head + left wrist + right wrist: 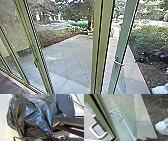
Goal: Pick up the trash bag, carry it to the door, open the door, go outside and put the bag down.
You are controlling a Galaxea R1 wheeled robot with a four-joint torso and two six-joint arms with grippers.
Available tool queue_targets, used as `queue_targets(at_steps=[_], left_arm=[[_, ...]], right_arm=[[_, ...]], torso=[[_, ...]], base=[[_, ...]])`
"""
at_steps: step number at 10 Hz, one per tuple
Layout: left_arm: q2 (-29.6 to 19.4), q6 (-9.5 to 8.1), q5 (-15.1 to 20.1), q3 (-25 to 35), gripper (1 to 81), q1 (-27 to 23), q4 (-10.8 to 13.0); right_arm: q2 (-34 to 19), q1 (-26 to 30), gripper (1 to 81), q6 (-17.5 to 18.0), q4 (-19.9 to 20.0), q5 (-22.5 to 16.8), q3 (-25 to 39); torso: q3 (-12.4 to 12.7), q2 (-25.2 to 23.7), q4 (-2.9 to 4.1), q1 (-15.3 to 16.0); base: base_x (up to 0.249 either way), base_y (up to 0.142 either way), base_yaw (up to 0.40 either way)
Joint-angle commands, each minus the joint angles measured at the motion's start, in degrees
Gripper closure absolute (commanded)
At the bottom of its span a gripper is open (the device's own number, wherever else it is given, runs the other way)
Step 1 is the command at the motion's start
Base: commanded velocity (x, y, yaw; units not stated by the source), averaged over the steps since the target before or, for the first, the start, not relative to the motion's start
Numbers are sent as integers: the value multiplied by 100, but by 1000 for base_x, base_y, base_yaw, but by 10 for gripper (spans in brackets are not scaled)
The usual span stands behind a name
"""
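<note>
Yard (67, 60): paved, beyond the glass
Door (124, 37): looks ajar to me
Trash bag (32, 117): at my left wrist, presumably leaving the right free
Handle (94, 134): near my right wrist
Claws: both unclear, can't tell

Trash bag (33, 117): black plastic, glossy, bluish sheen, wrinkled, with long diagonal creases; bulges at one side; support beneath not discernible. Glass door (123, 37): green frame, clear pane, paving visible through it; upright; degree of opening unclear. Door handle (91, 129): silver, C-shaped, mounted on the frame.
</note>
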Motion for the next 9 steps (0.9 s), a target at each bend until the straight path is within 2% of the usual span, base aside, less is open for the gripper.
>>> queue_targets(at_steps=[1, 9], left_arm=[[34, 9, 361, 12, 811, -160, -22], [87, 9, 361, 12, 811, -168, -31]], right_arm=[[-207, 824, 10, -226, -662, -165, -437], [-216, 508, 10, -1289, -793, 125, -1316]], torso=[[0, 0, 0, 0], [0, 0, 0, 0]], base=[[0, 0, 0], [0, 0, 0]])
